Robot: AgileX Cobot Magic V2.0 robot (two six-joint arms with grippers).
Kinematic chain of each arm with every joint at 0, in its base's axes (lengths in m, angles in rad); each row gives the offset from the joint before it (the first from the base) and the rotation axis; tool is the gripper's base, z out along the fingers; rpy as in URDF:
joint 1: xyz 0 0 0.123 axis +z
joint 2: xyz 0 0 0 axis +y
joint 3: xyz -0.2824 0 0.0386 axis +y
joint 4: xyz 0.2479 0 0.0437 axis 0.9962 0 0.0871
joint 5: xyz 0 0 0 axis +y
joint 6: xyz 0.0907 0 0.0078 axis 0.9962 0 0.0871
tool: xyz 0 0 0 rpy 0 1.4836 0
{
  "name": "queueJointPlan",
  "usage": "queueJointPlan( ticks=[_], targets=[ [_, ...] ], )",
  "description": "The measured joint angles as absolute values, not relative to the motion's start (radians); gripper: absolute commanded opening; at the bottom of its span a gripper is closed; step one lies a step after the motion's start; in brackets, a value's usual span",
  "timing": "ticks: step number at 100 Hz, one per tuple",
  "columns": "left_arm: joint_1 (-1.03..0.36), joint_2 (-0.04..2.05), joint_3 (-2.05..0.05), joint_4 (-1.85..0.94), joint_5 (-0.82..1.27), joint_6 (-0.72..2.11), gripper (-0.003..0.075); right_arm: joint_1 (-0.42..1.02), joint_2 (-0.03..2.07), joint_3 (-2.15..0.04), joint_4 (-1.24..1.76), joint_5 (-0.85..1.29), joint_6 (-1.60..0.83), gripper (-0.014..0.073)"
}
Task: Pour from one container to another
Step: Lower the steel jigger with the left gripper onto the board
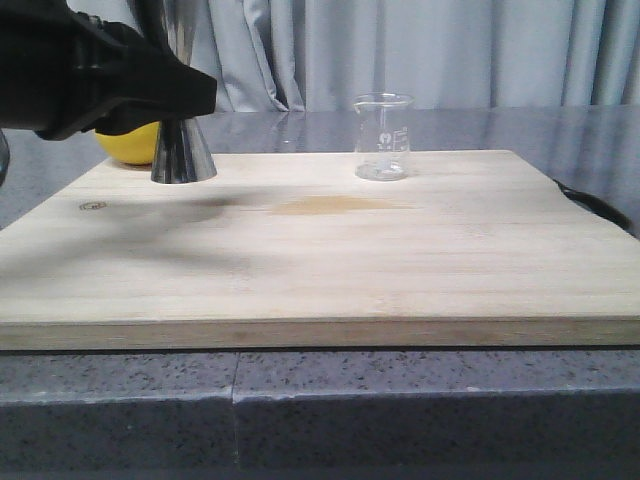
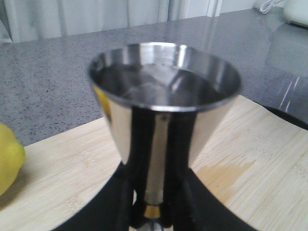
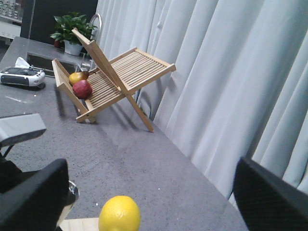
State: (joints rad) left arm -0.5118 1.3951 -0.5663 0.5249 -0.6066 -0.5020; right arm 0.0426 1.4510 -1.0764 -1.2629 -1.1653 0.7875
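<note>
My left claw [image 2: 151, 211] is closed on the steel jigger [image 1: 183, 150], its dark fingers [image 2: 130, 192] clamped either side of the narrow waist just above the thin gold band. In the front view the jigger is held upright at the far left corner of the wooden board [image 1: 320, 260], with its flared base raised above the board surface; my left arm hides its upper cup there. The left wrist view shows the upper cup's rim and a dark, reflective interior; I cannot tell whether it holds liquid.

The glass beaker [image 1: 383, 137] stands upright near the far edge of the board, right of centre and well apart from the jigger. It appears empty apart from a faint trace at the bottom. A pale brownish stain [image 1: 335, 206] marks the board between the two vessels, nearer the front.

A lemon [image 1: 128, 143] lies on the board at its far left corner, close beside the jigger.

My right claw [image 3: 151, 202] is spread wide with nothing between its fingers, held off the board. Its camera shows the lemon, a folding wooden rack [image 3: 113, 79] holding a red fruit [image 3: 82, 89], and pale curtains [image 3: 231, 82].
</note>
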Motion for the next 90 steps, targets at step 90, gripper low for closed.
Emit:
queueJointPlan(
  ticks=[90],
  targets=[
    [-0.508, 1.502, -0.569, 0.581, -0.685, -0.500, -0.0019, 0.043, 1.401, -1.076, -1.273, -1.167, 0.847, 0.0627]
  ],
)
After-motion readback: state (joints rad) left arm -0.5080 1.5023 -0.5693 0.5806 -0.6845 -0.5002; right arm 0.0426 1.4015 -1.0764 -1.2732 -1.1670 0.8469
